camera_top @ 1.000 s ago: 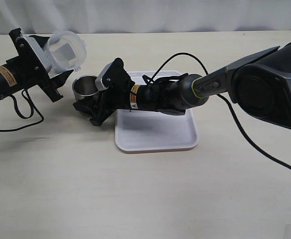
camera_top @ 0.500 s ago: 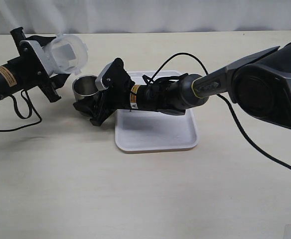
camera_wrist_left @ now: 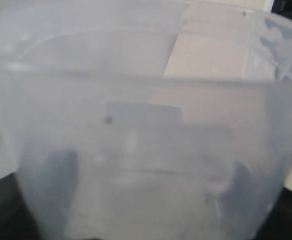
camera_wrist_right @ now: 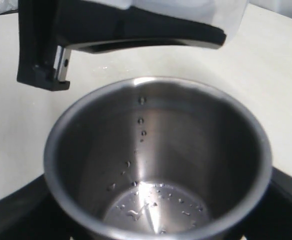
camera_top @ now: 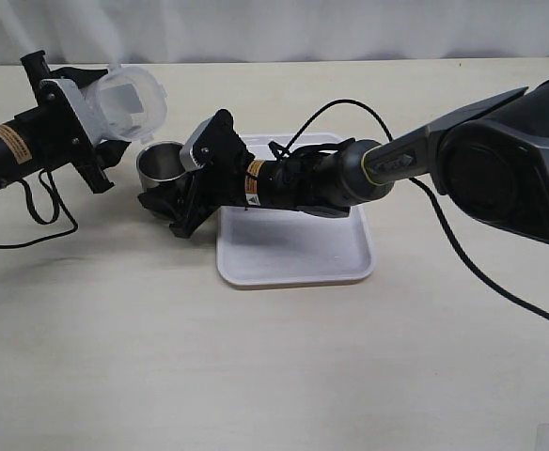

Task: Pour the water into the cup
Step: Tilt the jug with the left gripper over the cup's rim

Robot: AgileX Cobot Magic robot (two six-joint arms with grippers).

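on the pale tabletop in front of you, a white tray lies flat with nothing in it, the right arm stretched over it. your left gripper is clamped on the clear plastic container, held in the air and tipped hard over, its mouth above and just beside the cup. through the container's cloudy wall you cannot tell how much is inside. your right gripper is closed around the cup, which stands upright on the tabletop just off the tray's left edge. the cup is short brushed steel with no handle; only water in scattered drops beads its floor and inner wall.
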